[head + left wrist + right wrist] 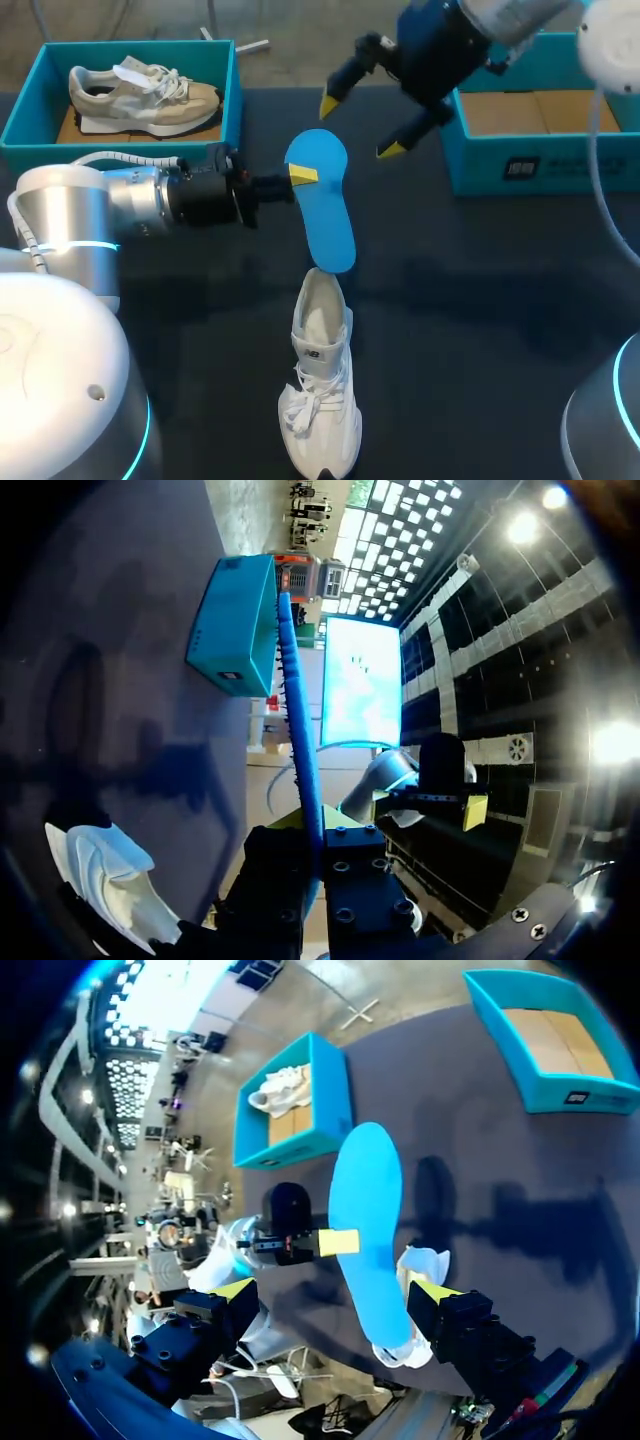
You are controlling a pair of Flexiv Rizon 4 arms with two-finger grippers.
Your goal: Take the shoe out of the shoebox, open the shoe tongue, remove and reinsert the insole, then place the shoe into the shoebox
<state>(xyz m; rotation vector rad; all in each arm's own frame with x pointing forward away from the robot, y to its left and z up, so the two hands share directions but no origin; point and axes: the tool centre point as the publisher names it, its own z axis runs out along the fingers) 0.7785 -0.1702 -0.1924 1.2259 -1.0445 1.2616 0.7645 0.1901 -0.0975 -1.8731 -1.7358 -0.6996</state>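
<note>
**Head view.** White shoe [320,400] stands on the table [480,300] at 6 o'clock of centre, toe toward 6. It is out of its box, so step 1 looks done. Blue insole [322,205] is almost wholly out of the shoe, its lower end at the heel opening; touching or just inside, cannot tell. Whether this is the end of pulling or the start of reinserting, cannot tell either. Left gripper [300,176] comes in from 9 o'clock, fingers pinched narrow on the insole's edge. Right gripper [360,127] hangs at 1 o'clock of the insole, fingers spread wide, holding nothing. Empty shoebox [560,170] sits at 2 o'clock. Second box [236,90] at 10 o'clock holds a beige shoe [145,95].

**Left wrist view.** Insole [298,730] shows edge-on, clamped from 2 sides. Shoe [110,875] sits beside the gripper. Empty shoebox [235,630] lies ahead, past the insole's far end.

**Right wrist view.** Insole [365,1220] lies ahead, between this gripper's spread fingers [236,1288], ungripped.

**Left to do, as I judge it:** seat the insole, then box the shoe. Tongue state is not readable.

**Room:** bare table from 3 to 5 o'clock of the shoe. The empty shoebox's near wall is the rim to clear, and the right arm hangs over that route.
</note>
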